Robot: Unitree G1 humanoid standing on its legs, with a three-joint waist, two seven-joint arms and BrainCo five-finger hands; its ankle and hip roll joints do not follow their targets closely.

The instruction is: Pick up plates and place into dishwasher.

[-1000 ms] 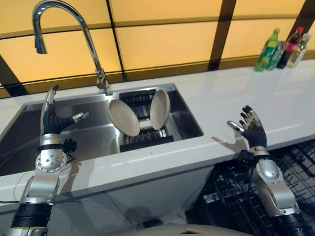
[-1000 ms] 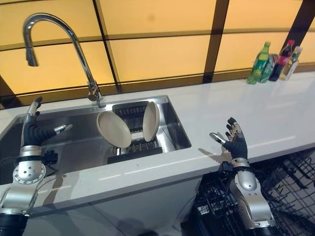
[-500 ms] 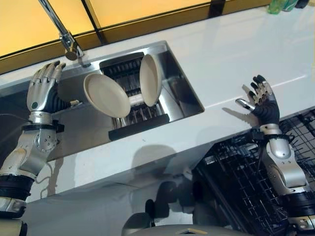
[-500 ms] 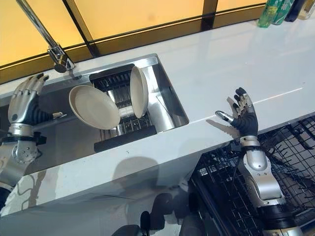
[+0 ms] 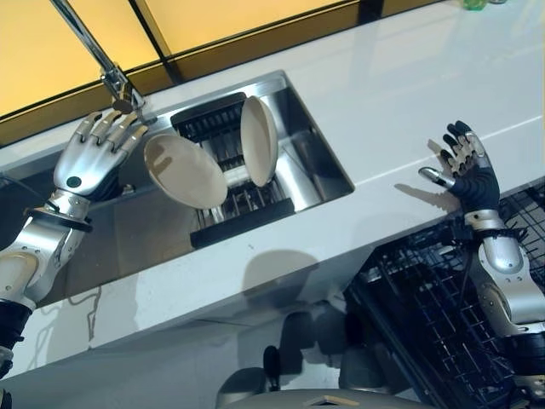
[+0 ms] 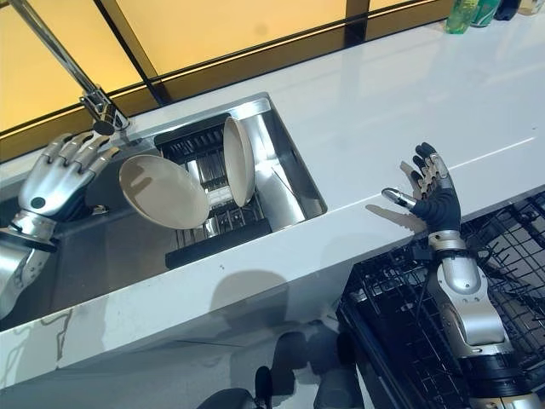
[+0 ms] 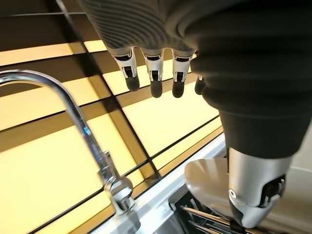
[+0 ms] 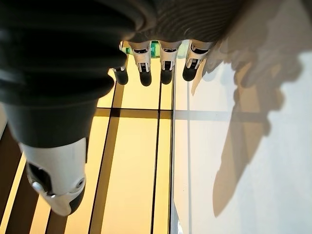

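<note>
Two cream plates stand in a black rack in the steel sink. The left plate leans back, its face toward me. The right plate stands upright on edge. My left hand hovers open above the sink, just left of the leaning plate, fingers spread toward the faucet base; the left wrist view shows that plate past its thumb. My right hand is open and empty above the counter's front edge, just behind the black wire dishwasher rack.
A chrome faucet rises behind the sink's left half. White countertop stretches right of the sink. Green bottles stand at the far right back corner. The pulled-out dishwasher rack sits below the counter on the right.
The camera has tilted further down. My left hand has turned palm-down and moved closer to the leaning plate. The right hand stays raised and open.
</note>
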